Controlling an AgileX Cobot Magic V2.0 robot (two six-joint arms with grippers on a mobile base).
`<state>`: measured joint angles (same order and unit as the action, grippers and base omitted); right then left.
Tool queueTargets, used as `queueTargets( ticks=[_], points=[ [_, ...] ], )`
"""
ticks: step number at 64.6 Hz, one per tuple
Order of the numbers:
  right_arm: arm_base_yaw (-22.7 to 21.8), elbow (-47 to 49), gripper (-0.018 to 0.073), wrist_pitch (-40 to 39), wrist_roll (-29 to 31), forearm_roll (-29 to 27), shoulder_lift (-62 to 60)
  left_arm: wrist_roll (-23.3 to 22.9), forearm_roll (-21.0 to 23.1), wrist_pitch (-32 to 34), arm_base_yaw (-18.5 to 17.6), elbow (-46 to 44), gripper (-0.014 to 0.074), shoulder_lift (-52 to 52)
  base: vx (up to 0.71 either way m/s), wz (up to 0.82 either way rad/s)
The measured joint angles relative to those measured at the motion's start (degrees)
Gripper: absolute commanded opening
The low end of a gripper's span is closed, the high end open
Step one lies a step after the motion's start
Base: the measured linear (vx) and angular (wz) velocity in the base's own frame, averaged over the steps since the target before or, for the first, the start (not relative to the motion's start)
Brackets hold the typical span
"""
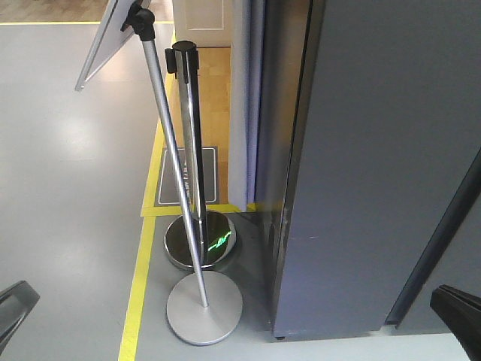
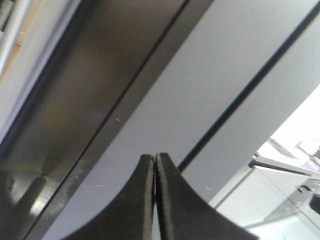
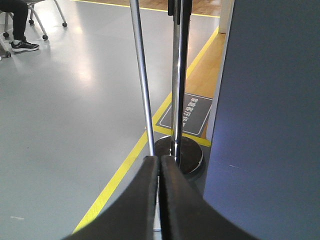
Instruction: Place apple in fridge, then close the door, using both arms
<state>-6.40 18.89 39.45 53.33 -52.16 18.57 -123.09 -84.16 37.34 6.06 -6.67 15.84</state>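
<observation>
Fridge (image 1: 376, 165): matte dark grey slab filling the right of the front view, seen from outside only. No white interior in the front or right wrist views; at the left wrist view's lower right, a bright glassy area, possibly shelving, so cannot tell whether the door is shut. Apple: not visible in any view.

Left gripper (image 2: 155, 165): fingers pressed together, nothing between them, well left of the grey panel. Right gripper (image 3: 160, 170): fingers likewise closed and empty.

Risk: two chrome stanchion posts (image 1: 192, 150) stand just beside the fridge's left edge; an arm swing toward the door could knock one over.

Right wrist view shows a seated person's lower leg and shoe, and the yellow floor line (image 3: 130, 160).
</observation>
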Motion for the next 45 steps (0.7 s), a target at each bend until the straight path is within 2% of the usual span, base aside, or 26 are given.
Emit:
queueTargets(
  ticks=[5, 9, 14, 23, 30, 34, 39, 45],
  points=[
    [0.0, 0.0, -0.0002, 0.0, 0.0, 0.0, 0.0, 0.0, 1.2, 1.0, 0.0, 0.0, -0.0006, 0.0, 0.0, 0.0],
    [0.0, 0.0, -0.0002, 0.0, 0.0, 0.0, 0.0, 0.0, 4.1, 1.2, 0.0, 0.0, -0.0006, 0.0, 0.0, 0.0],
    [0.0, 0.0, -0.0002, 0.0, 0.0, 0.0, 0.0, 0.0, 12.5, 1.0, 0.0, 0.0, -0.0006, 0.0, 0.0, 0.0],
    [0.0, 0.0, -0.0002, 0.0, 0.0, 0.0, 0.0, 0.0, 37.0, -0.3, 0.0, 0.0, -0.0006, 0.0, 0.0, 0.0],
    [0.0, 0.0, -0.0002, 0.0, 0.0, 0.0, 0.0, 0.0, 51.4, -1.1, 0.0, 0.0, -0.0006, 0.0, 0.0, 0.0],
    [0.0, 0.0, -0.0002, 0.0, 0.0, 0.0, 0.0, 0.0, 57.6, -1.4, 0.0, 0.0, -0.0006, 0.0, 0.0, 0.0],
    [0.0, 0.0, -0.0002, 0.0, 0.0, 0.0, 0.0, 0.0, 62.8, -1.4, 0.0, 0.0, -0.0006, 0.0, 0.0, 0.0],
    [0.0, 0.0, -0.0002, 0.0, 0.0, 0.0, 0.0, 0.0, 65.5, -1.5, 0.0, 0.0, -0.0006, 0.0, 0.0, 0.0]
  ],
)
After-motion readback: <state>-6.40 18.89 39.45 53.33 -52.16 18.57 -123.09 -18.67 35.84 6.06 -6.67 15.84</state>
